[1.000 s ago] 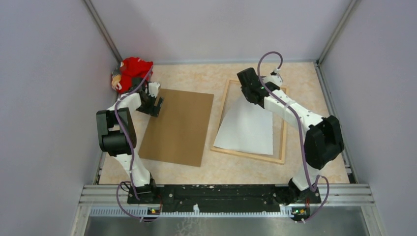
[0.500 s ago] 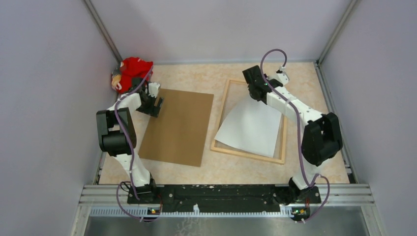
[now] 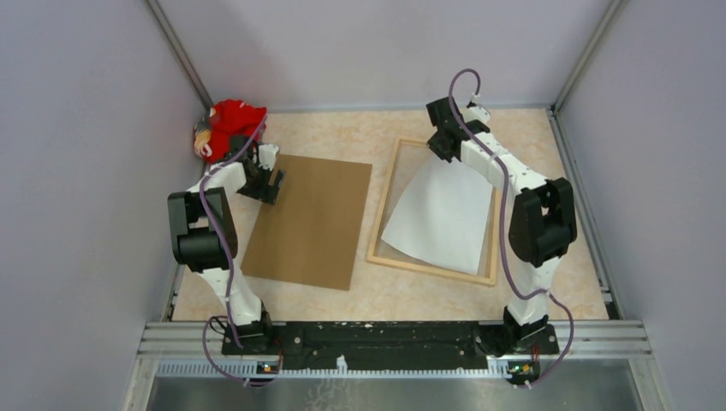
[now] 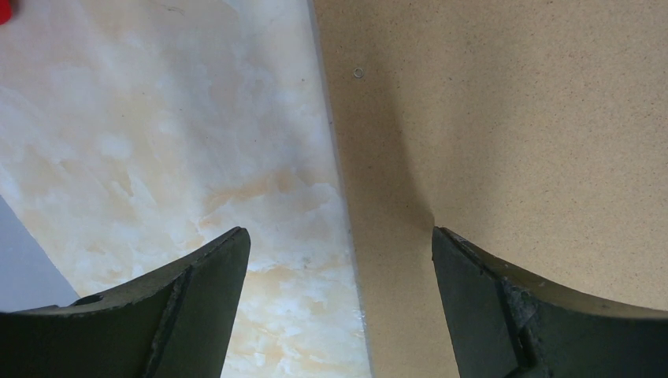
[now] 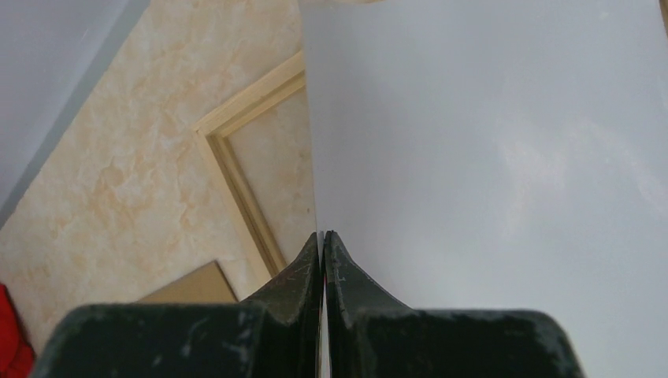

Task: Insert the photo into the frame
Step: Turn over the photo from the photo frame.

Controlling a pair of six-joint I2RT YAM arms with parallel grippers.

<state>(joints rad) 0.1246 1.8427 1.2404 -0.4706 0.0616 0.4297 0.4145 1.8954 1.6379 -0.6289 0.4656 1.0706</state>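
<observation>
The photo shows me only its plain whitish back. It hangs over the opening of the frame, far edge lifted, and its near edge looks to be down by the near rail. My right pincer is pinched flat on that far edge. In the right wrist view the sheet runs straight out from between the closed tips of the pincer, with a corner of the frame to its left.

From the pincer, the sheet stretches back toward the arm bases. Its long axis runs far to near, close to the frame's own but turned a little, so the near left corner sits inside the left rail while the right edge crowds the right rail. I judge that the lowering depends on squaring that twist before the far edge goes down.

The right arm is the one at the frame. The left pincer is well apart, jaws wide and holding nothing, straddling the left edge of the brown backing board where it meets the counter. A red thing sits in the far left corner.

I can read no brand, label or writing anywhere, and the printed side faces down.
</observation>
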